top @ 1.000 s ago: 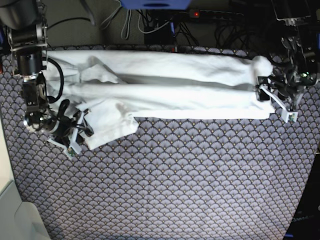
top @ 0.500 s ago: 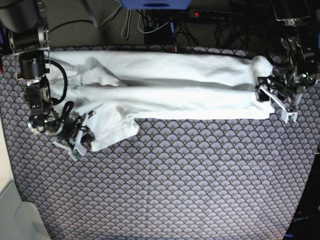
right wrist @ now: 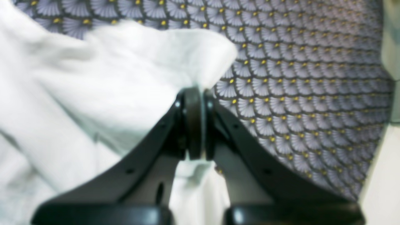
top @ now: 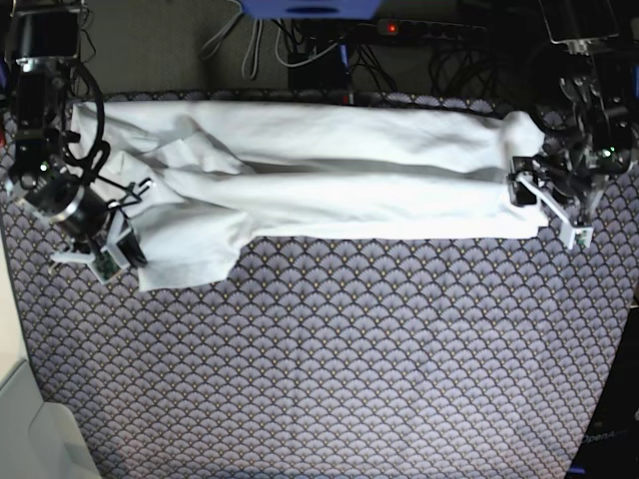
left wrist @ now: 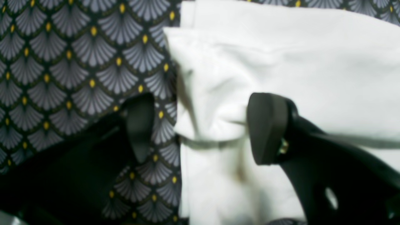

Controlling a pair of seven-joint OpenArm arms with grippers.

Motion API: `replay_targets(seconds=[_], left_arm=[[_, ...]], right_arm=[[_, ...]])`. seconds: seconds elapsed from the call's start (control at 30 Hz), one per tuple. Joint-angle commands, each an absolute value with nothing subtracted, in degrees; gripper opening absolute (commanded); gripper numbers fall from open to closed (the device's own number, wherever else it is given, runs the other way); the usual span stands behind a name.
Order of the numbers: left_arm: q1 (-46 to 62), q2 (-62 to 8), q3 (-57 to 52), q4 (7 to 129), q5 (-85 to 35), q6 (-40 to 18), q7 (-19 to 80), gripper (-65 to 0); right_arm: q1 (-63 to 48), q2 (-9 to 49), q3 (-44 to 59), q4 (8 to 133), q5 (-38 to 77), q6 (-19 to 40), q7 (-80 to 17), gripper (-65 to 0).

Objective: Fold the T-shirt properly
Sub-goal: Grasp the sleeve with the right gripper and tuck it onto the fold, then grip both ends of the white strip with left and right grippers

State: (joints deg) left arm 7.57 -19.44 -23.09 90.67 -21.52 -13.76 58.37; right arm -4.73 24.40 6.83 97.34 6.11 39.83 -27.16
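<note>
The T-shirt (top: 329,175) lies in a long folded band across the far side of the table, on a cloth (top: 349,369) printed with grey fan scales and yellow dots. Behind the table's far edge, cables and a power strip (top: 429,28) with a red light sit on dark floor. The right gripper (right wrist: 195,123) pinches a corner of the shirt, pads pressed together. The left gripper (left wrist: 200,128) stands spread wide, straddling the shirt's other end.
</note>
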Motion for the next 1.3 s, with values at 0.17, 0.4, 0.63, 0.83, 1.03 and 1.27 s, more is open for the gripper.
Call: replay_targets(seconds=[0.17, 0.4, 0.63, 0.83, 1.03, 1.27], left_arm=[[4.9, -20.4, -23.4, 88.9, -21.8, -14.0, 57.5, -19.2], [4.5, -20.4, -23.4, 87.9, -21.8, -14.1, 57.5, -19.2], [4.5, -20.5, -23.4, 87.9, -21.8, -14.1, 57.5, -19.2], [5.0, -20.9, -21.0, 87.9, -21.8, -14.1, 57.5, -18.9], [5.8, -20.7, -19.4, 88.4, -21.9, -14.1, 57.5, -18.9], [5.9, -20.9, -19.4, 88.5, -22.1, -14.1, 57.5, -18.9]], right_arm=[[-13.9, 25.1, 11.6, 106.8, 7.0, 40.0, -26.0, -65.0], [-22.2, 25.0, 15.3, 108.9, 7.1, 40.0, -25.8, -65.0], [-26.8, 21.6, 15.9, 109.1, 7.1, 40.0, -25.7, -65.0], [-26.8, 19.7, 15.7, 108.7, 7.0, 40.0, -26.1, -65.0], [-26.8, 19.4, 15.6, 108.2, 7.0, 40.0, -26.2, -60.9], [-26.2, 20.0, 15.8, 101.4, 7.0, 40.0, -26.1, -44.8]])
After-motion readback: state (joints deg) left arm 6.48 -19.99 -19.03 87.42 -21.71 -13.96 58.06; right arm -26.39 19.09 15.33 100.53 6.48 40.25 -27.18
